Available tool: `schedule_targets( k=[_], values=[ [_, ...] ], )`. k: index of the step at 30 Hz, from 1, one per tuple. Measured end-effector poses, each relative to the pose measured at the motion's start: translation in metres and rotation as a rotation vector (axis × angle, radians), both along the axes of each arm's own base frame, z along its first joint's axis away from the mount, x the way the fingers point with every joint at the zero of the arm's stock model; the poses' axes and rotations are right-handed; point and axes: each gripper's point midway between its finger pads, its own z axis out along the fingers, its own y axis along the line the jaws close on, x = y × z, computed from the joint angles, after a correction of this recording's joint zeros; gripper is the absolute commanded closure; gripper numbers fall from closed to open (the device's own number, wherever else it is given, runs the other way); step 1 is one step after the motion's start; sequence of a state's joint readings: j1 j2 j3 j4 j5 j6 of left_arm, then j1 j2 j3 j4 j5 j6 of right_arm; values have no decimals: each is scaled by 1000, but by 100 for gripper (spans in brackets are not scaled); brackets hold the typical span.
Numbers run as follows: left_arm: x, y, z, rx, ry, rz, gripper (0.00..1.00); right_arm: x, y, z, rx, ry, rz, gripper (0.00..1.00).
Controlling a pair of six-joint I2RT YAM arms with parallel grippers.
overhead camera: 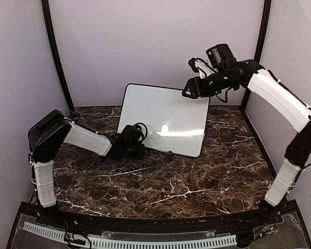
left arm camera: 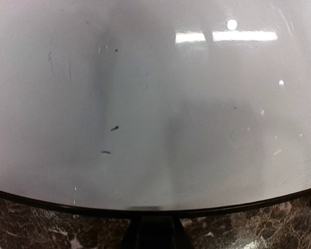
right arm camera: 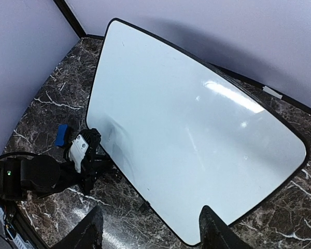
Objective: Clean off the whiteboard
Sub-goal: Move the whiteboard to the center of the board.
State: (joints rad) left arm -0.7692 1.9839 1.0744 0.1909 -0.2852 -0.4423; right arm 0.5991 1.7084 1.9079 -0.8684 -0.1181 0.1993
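The whiteboard [overhead camera: 166, 116] lies at the back middle of the marble table and looks almost blank. In the left wrist view the whiteboard [left arm camera: 155, 93] fills the frame, with two tiny dark marks [left arm camera: 114, 128] left on it. My left gripper [overhead camera: 139, 151] sits low at the board's near left edge; its dark fingers [left arm camera: 153, 231] look closed together and touch the black rim. A small blue block [right arm camera: 61, 135] lies on the table beside my left wrist. My right gripper [overhead camera: 189, 92] hovers high over the board's far right corner, open and empty, its fingers [right arm camera: 88, 233] wide apart above the board [right arm camera: 197, 129].
A small black clip [overhead camera: 170, 154] sticks out from the board's near edge. Purple walls with black corner posts [overhead camera: 56, 57] close in the table [overhead camera: 171, 192] at the back and sides. My left forearm [overhead camera: 88, 140] lies low across the table's left part.
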Motion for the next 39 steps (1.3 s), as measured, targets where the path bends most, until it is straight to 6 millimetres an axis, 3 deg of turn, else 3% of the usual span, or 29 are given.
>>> schedule_targets(
  k=[11, 19, 26, 39],
  values=[
    [39, -31, 1, -57, -42, 142, 100, -6, -18, 8, -14, -34, -64, 35],
    [53, -47, 1, -110, -41, 220, 100, -6, -19, -3, -26, -15, -73, 34],
    [75, -89, 4, -161, -59, 223, 100, -8, -21, -4, -22, -14, -76, 34],
    [62, -156, 5, -146, -94, 116, 99, -13, -28, 0, -18, -34, -89, 34]
  ],
)
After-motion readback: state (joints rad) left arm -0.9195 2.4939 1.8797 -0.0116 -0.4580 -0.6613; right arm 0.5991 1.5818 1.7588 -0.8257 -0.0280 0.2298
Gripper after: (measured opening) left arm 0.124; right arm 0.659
